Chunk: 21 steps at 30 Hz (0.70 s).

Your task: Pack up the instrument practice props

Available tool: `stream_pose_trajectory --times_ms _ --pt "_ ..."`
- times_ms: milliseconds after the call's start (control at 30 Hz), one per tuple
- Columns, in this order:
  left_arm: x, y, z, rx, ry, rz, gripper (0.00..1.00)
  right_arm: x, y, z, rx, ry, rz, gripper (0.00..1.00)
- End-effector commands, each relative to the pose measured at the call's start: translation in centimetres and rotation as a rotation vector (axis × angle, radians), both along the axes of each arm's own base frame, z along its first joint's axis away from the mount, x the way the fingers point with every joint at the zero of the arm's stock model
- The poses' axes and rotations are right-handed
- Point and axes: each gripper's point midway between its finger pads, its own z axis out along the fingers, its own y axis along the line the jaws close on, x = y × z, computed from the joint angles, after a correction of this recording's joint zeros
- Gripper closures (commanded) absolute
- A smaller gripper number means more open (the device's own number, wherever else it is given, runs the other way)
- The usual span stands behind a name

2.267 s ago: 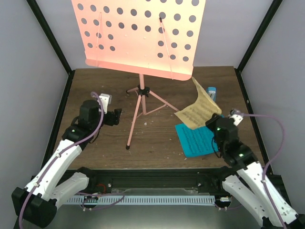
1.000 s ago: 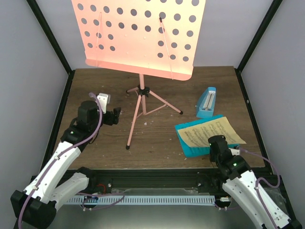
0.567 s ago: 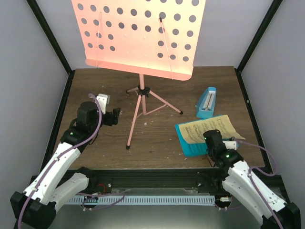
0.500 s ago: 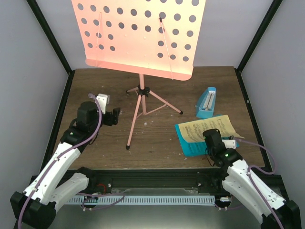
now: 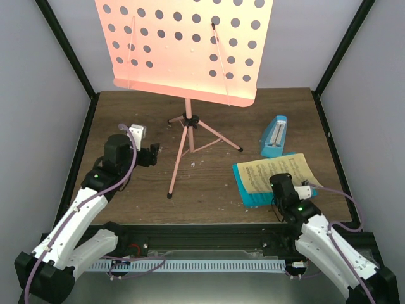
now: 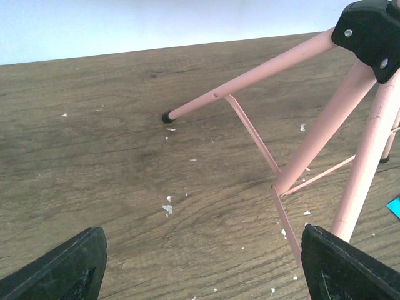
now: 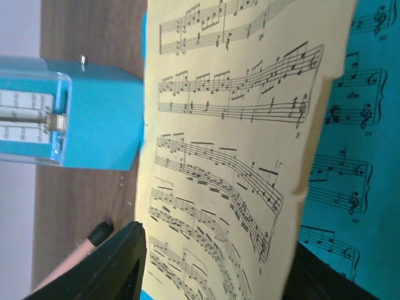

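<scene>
The right gripper [image 7: 219,272] hangs low over the yellow music sheet [image 5: 285,170], its fingers spread to either side of the paper's width and not pinching it. That sheet lies flat and a little askew on the blue music sheet [image 5: 250,190], covering its far right part. The blue edge shows on the left and along the near side. In the top view the yellow sheet's long side runs roughly left to right across the worktop [image 5: 209,183], so the gripper meets it from its near edge.

Just past the two sheets, farther from the arm bases, the small blue metronome [image 5: 274,137] stands upright with its clear cover facing the arms. It is close to the sheets' far corner, though I cannot tell if they touch. It lies straight ahead of the right gripper, and the right arm is plainly the nearer one for it.

The salmon-pink music stand [image 5: 183,44] stands upright at mid-worktop. The left gripper [image 6: 200,262] waits just beside its tripod legs, fingers wide apart with nothing between them, so the stand looks like the left arm's job.
</scene>
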Motion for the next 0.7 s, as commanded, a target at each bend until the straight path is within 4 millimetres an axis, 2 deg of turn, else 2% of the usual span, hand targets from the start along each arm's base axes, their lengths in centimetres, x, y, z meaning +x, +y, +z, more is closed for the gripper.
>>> stream_pose_trajectory --times_ms 0,100,200,400,567,667 --pt "0.2 0.4 -0.3 0.017 -0.002 0.016 0.14 -0.8 -1.6 0.9 -0.051 -0.011 -0.053 0.45" --pt "0.2 0.5 -0.4 0.019 0.001 0.017 0.14 -1.1 -2.4 2.0 -0.075 -0.025 -0.079 0.37" --pt "0.2 0.4 -0.3 0.018 -0.002 0.017 0.14 -1.1 -3.1 3.9 -0.114 -0.058 -0.096 0.28" --pt "0.2 0.4 -0.3 0.017 -0.002 0.015 0.14 -0.9 -4.1 7.7 -0.204 -0.111 -0.095 0.16" --pt "0.2 0.3 -0.4 0.017 0.0 0.012 0.13 -0.5 -4.5 10.9 -0.292 -0.159 -0.061 0.13" --pt "0.2 0.2 -0.4 0.014 0.001 0.009 0.13 -0.2 -4.0 11.2 -0.316 -0.158 -0.016 0.12"
